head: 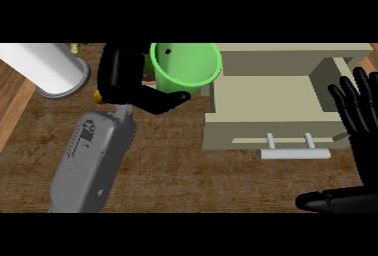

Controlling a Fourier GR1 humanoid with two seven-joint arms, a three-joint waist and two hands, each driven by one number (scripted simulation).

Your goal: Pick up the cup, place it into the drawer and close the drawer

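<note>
A light green cup (188,65) shows from above with its mouth open, at the back of the counter. Its right rim overlaps the left wall of the beige drawer (266,127). My left hand (124,70) is curled round the cup's left side, with the thumb (164,101) under its near edge. The drawer stands pulled out, its inside bare, with a pale bar handle (295,153) on its front. At the view's right edge my right hand (362,117) rests open, fingers up, just right of the drawer.
A white cylinder (46,67) with a grey rim lies at the back left, close to my left hand. A small yellow thing (97,95) peeks out by the left wrist. The wooden counter (192,180) spreads in front of the drawer.
</note>
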